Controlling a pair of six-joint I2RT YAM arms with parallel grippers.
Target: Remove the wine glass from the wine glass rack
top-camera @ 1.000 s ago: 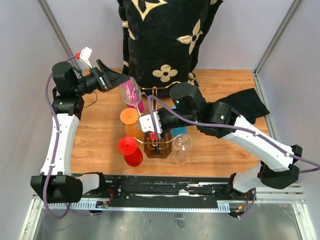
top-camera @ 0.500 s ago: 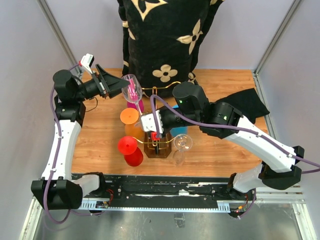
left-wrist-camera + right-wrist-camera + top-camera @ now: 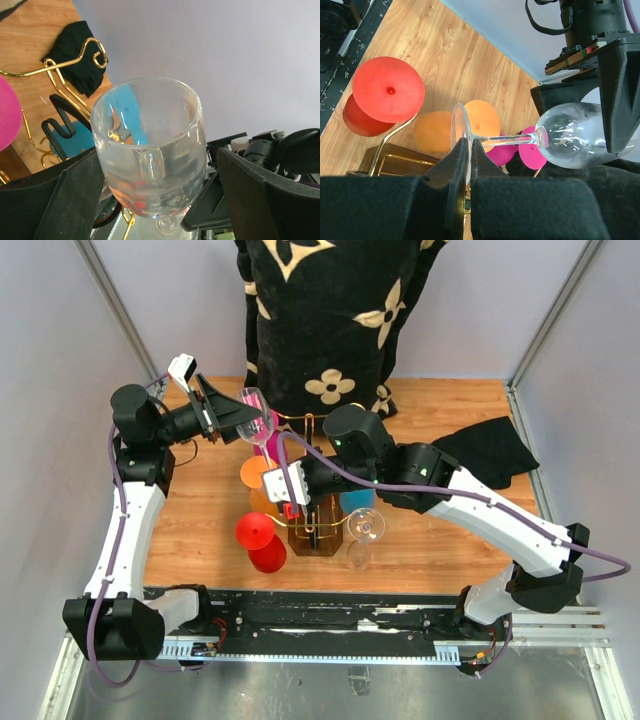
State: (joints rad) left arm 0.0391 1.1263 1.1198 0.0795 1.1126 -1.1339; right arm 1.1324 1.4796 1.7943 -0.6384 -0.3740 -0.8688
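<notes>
Wine glass (image 3: 567, 135) | right tool (image 3: 469, 146) clamped on its foot; left tool (image 3: 157, 155) apart, straddling bowl

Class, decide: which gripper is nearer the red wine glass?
Right. The right gripper hangs close by the red wine glass, over the rack; the left gripper is farther back, around the clear wine glass.

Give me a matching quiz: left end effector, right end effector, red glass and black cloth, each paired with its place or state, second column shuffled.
1. left end effector
2. right end effector
3. red glass
4. black cloth

A. upside down, left of the rack base
B. pinched shut on the held glass by its foot
C. open around the held glass's bowl
D. lying on the table, right of the rack

Pairs: 1-C, 2-B, 3-A, 4-D
</notes>
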